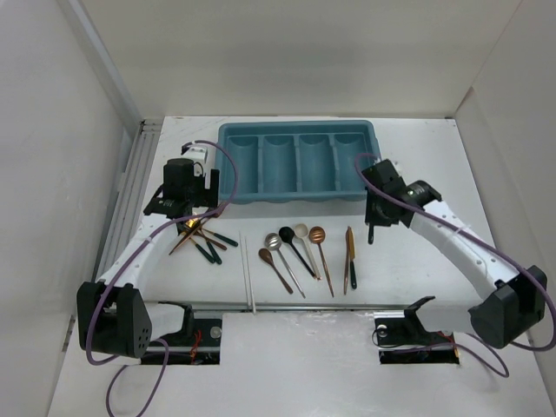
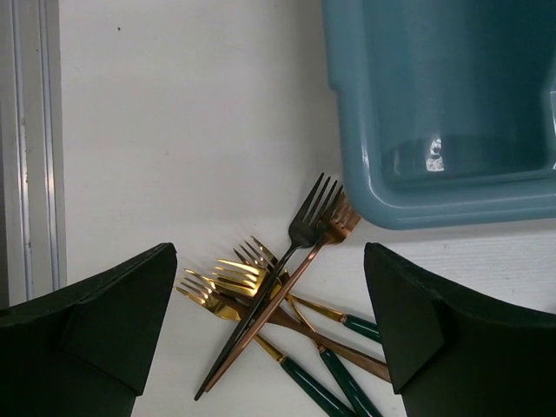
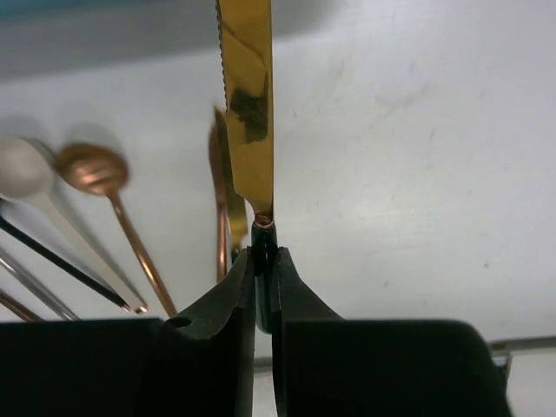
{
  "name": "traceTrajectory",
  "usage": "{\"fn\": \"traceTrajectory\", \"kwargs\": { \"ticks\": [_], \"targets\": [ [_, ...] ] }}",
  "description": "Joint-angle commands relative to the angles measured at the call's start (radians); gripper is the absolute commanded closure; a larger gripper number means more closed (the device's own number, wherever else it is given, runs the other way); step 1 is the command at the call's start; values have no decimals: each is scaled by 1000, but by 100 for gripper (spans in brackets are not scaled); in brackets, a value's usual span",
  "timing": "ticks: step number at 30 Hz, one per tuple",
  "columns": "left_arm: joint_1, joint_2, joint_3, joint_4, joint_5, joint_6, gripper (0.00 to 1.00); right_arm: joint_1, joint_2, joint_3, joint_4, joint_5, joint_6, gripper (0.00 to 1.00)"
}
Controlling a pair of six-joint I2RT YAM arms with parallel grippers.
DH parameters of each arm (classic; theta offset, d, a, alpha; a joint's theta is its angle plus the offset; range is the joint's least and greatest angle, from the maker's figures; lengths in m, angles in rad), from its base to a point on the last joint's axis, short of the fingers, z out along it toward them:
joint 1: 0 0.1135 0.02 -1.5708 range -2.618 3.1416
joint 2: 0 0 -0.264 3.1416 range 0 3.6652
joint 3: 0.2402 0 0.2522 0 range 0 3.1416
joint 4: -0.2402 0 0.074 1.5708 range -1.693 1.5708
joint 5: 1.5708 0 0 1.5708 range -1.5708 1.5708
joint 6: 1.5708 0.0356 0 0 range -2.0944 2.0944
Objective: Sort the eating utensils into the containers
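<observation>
The teal tray (image 1: 228,165) with four slots stands at the back; its corner shows in the left wrist view (image 2: 356,174). A pile of gold, copper and black forks (image 2: 261,287) lies left of centre (image 1: 201,236). My left gripper (image 2: 269,252) is open well above the forks, a finger on either side of the pile (image 1: 184,217). My right gripper (image 3: 263,261) is shut on the green handle of a gold knife (image 3: 246,104) and holds it above the table, near the tray's right front corner (image 1: 372,217).
Several spoons (image 1: 295,248) lie in a row at centre, with two more knives (image 1: 349,256) to their right. Two white chopsticks lie left of the spoons. A metal rail (image 1: 130,191) runs along the left edge.
</observation>
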Motion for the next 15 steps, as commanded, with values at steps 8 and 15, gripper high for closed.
{"fn": "traceTrajectory", "kwargs": {
  "ticks": [8, 15],
  "targets": [
    [38, 16, 31, -6, -21, 7, 13, -178, 451, 694, 190, -83, -495, 100],
    [72, 25, 83, -66, -49, -2, 13, -254, 847, 907, 182, -212, -571, 100]
  ]
}}
